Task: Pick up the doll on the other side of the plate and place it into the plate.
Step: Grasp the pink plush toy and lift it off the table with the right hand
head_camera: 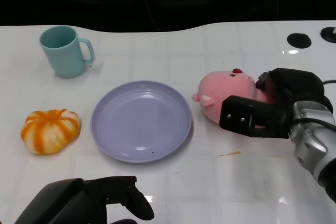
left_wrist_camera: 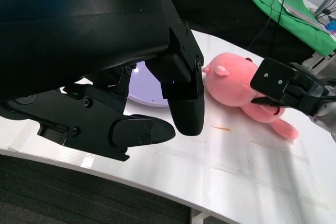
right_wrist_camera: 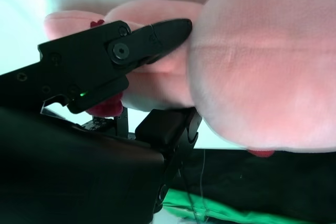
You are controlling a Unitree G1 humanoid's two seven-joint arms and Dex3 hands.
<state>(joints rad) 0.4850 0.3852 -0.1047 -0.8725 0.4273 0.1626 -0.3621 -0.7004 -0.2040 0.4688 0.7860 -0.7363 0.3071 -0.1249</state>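
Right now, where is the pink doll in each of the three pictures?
Head view: pink doll lies right of centre, beside the purple plate.
Left wrist view: right of centre, upper half.
Right wrist view: fills the upper right.
Shared landmark: the right hand, its fingers around the doll.

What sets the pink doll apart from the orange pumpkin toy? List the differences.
The pink doll lies right of the plate, the orange pumpkin toy left of it. The doll is plain pink, the pumpkin orange with white stripes. The right hand is on the doll; the pumpkin lies untouched. Both rest on the white table.
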